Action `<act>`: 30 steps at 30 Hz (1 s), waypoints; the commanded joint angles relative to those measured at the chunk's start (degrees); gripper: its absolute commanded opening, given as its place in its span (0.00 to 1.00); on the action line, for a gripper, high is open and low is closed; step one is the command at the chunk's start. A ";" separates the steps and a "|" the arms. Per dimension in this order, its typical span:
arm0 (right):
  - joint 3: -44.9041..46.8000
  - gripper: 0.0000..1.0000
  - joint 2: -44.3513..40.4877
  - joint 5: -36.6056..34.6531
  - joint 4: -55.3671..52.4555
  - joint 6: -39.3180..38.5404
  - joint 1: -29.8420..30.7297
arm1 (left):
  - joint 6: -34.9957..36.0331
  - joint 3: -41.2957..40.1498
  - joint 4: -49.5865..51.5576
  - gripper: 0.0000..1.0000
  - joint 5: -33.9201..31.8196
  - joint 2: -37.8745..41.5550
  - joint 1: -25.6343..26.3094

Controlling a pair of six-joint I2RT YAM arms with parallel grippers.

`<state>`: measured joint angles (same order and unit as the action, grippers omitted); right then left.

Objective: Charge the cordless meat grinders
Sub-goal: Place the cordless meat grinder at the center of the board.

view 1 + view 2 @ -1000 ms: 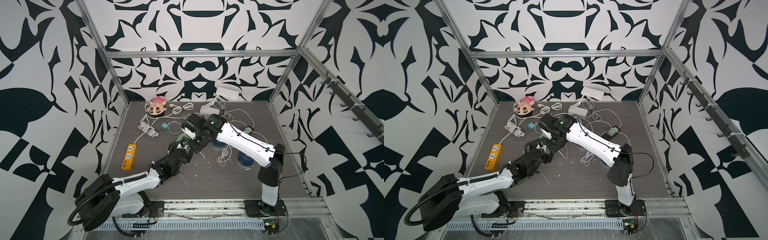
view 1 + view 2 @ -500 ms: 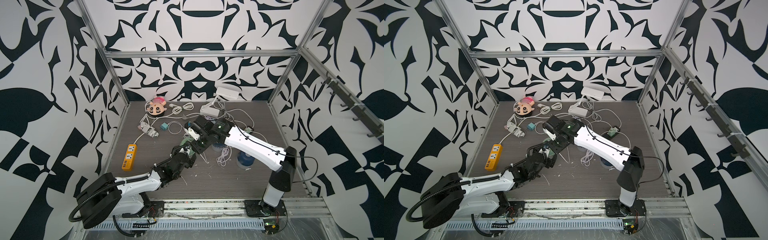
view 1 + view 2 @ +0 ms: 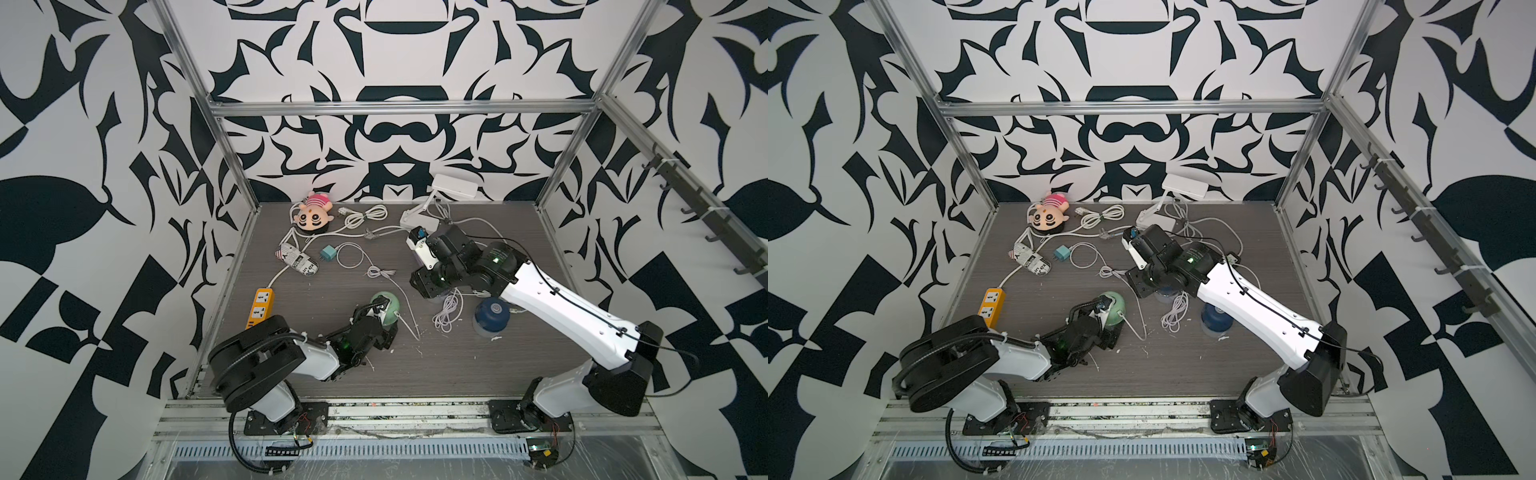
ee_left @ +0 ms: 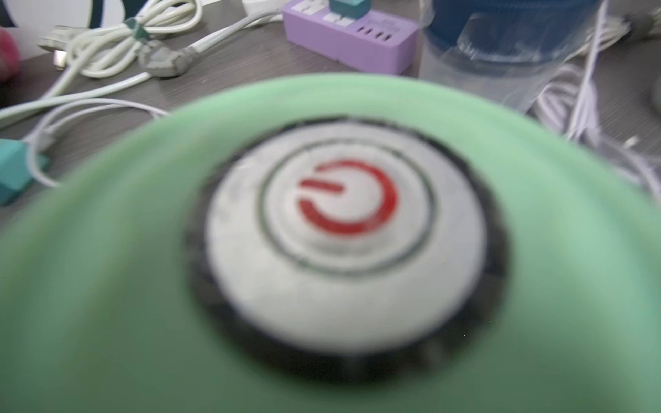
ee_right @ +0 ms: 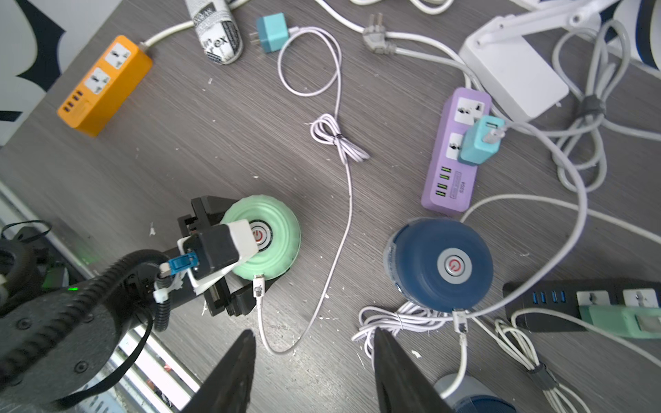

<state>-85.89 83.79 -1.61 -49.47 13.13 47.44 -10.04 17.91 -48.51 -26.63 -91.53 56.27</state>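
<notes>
A mint green meat grinder [image 3: 385, 304] [image 3: 1113, 305] stands at the front middle of the table. My left gripper [image 3: 384, 325] is shut on its sides, and its dome and silver button [image 4: 343, 232] fill the left wrist view. A white cable plug [image 5: 258, 284] sits in the side of the green grinder [image 5: 279, 221]. My right gripper [image 5: 313, 332] [image 3: 428, 286] hangs open and empty above the table between the grinders. One navy grinder [image 5: 440, 261] has a cable plugged in. Another navy grinder [image 3: 492, 314] [image 3: 1214, 322] stands to the right.
An orange power strip [image 3: 262, 305] lies at the left. A purple strip [image 5: 452, 153] holds a teal adapter [image 5: 481, 141]. A black strip [image 5: 572, 304] and loose white cables [image 5: 393, 318] lie close by. Another teal adapter [image 5: 272, 30], a plush doll [image 3: 313, 214] and a white lamp base [image 3: 453, 187] lie further back.
My right gripper has opened and drawn back to the right, away from the green grinder, leaving the cable plug in it. The left gripper keeps its hold.
</notes>
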 commanded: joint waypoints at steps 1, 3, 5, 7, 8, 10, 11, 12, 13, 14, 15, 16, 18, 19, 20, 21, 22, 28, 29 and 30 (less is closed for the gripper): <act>0.63 0.56 -0.79 0.73 2.96 1.20 -0.19 | -2.85 1.10 -12.75 0.30 3.53 -4.95 0.23; 0.89 0.56 -0.62 0.97 3.37 1.35 -0.42 | -2.88 2.03 -15.40 0.33 4.20 -7.73 0.23; 1.05 0.56 -0.50 1.06 3.70 1.46 -0.72 | -2.57 2.96 -16.88 0.44 4.25 -10.18 0.17; 1.27 0.56 -0.42 1.39 4.07 1.57 -1.08 | -2.83 3.19 -18.19 0.69 3.48 -12.24 0.19; 1.43 0.57 -0.44 1.52 4.19 1.55 -1.16 | -2.99 2.90 -19.01 0.80 2.99 -12.70 0.19; 1.75 0.59 -0.41 1.61 4.55 1.49 -1.39 | -3.13 1.59 -20.82 1.00 2.27 -13.14 0.17; 1.93 0.60 -0.34 1.77 4.76 1.55 -1.61 | -3.30 0.69 -21.54 0.99 1.96 -13.15 0.24; 1.95 0.61 -0.17 1.83 4.80 1.55 -1.73 | -3.57 0.03 -21.83 0.99 1.88 -13.11 0.28; 1.95 0.61 -0.03 1.95 4.82 1.49 -1.87 | -4.03 -0.76 -21.95 0.99 1.56 -13.01 0.34; 1.89 0.62 0.20 2.06 4.89 1.64 -1.91 | -4.44 -1.34 -22.01 0.99 1.26 -12.96 0.59; 1.93 0.62 0.34 2.13 5.04 1.64 -1.92 | -4.66 -2.02 -22.23 0.99 0.88 -13.01 0.90; 2.03 0.63 0.35 2.21 5.34 1.71 -1.93 | -4.80 -2.68 -22.48 1.00 0.23 -13.07 1.42; 2.44 0.63 0.37 2.29 5.99 1.89 -2.00 | -4.81 -3.84 -22.92 0.99 -1.40 -12.99 2.45; 2.65 0.64 0.37 2.31 6.25 1.99 -2.00 | -4.81 -4.34 -22.85 0.99 -2.45 -12.74 2.90; 2.74 0.65 0.36 2.46 6.50 1.99 -2.00 | -4.96 -4.97 -22.78 0.99 -3.38 -12.47 3.35; 2.82 0.65 0.36 2.48 6.56 2.02 -2.08 | -5.19 -5.49 -22.64 0.99 -3.90 -12.16 3.68; 2.81 0.66 0.43 2.59 6.58 1.96 -2.07 | -5.56 -6.03 -22.31 0.99 -4.64 -11.72 4.13; 3.22 0.67 -0.09 2.33 6.54 1.72 -2.09 | -8.17 -8.12 -18.00 0.99 -10.05 -8.04 7.48; 3.32 0.68 -0.26 2.31 6.60 1.68 -2.09 | -8.84 -8.37 -16.72 0.99 -11.15 -7.01 8.11; 3.43 0.68 -0.40 2.23 6.58 1.75 -2.11 | -9.34 -8.58 -15.47 0.99 -11.94 -6.05 8.66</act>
<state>-82.74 84.49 0.71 -44.42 14.72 45.45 -16.60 10.24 -66.61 -34.06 -100.18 63.70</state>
